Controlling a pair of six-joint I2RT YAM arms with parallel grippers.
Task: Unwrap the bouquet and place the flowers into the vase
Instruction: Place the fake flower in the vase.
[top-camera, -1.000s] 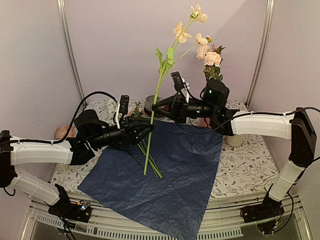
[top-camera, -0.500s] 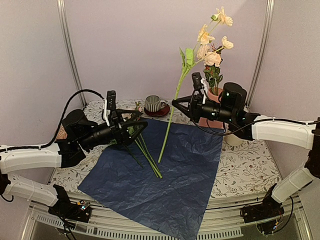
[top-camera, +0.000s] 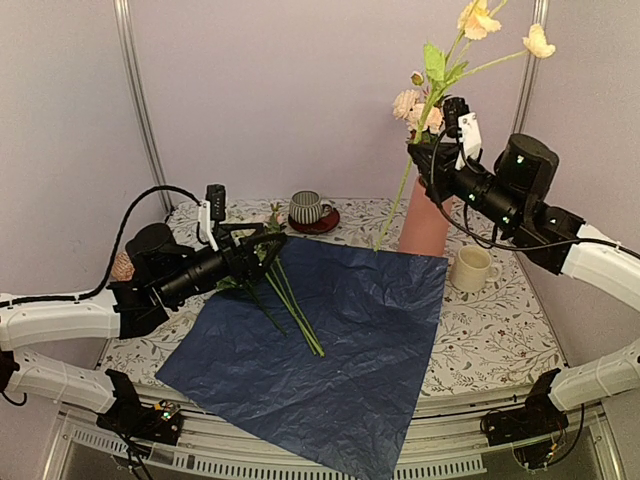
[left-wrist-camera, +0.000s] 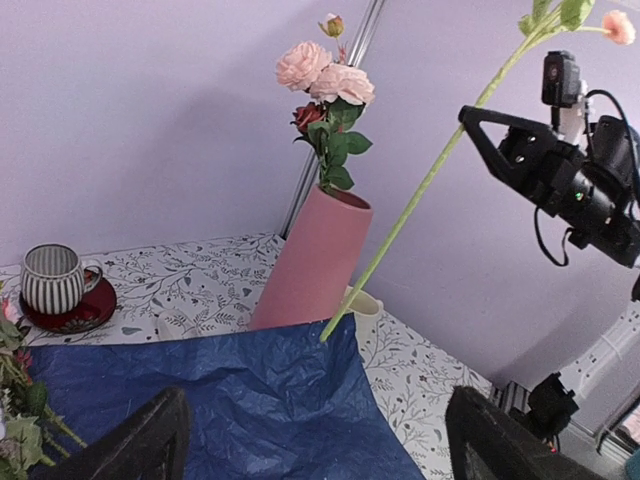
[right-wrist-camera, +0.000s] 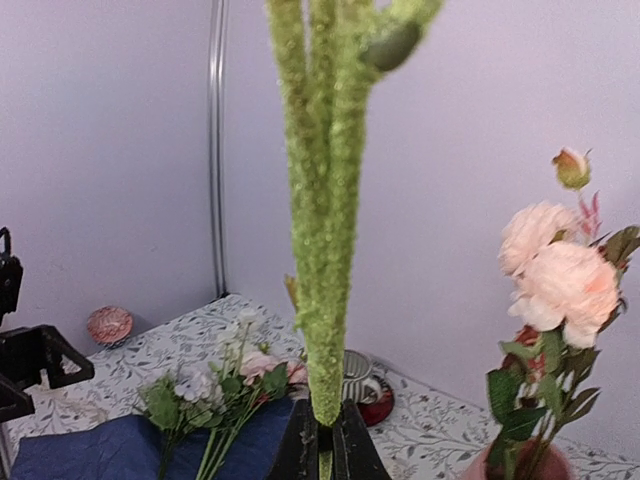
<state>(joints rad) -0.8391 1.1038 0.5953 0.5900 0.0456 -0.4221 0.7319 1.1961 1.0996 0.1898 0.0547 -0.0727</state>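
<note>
Blue paper (top-camera: 340, 350): lay unfolded and flat on the patterned tabletop (top-camera: 490, 340), crinkled, one corner at the near edge.
Left gripper (top-camera: 268, 250): jaws wide apart, holding nothing, high over the paper's left side.
Loose flowers (top-camera: 295, 310): several green stems lay on the paper, heads beside the left gripper.
Cream mug (top-camera: 472, 268): stood on the tabletop, right of the paper.
Right gripper (top-camera: 418, 152): raised high, jaws clamped together on one stem.
Held stem (left-wrist-camera: 420, 190): tilted, peach blooms uppermost, lower tip in the air near the vase.
Vase (top-camera: 425, 225): salmon-pink, upright at the paper's far right corner, pink blooms (top-camera: 410, 103) standing in it.
Striped cup (top-camera: 303, 207): on a red saucer, far side.
</note>
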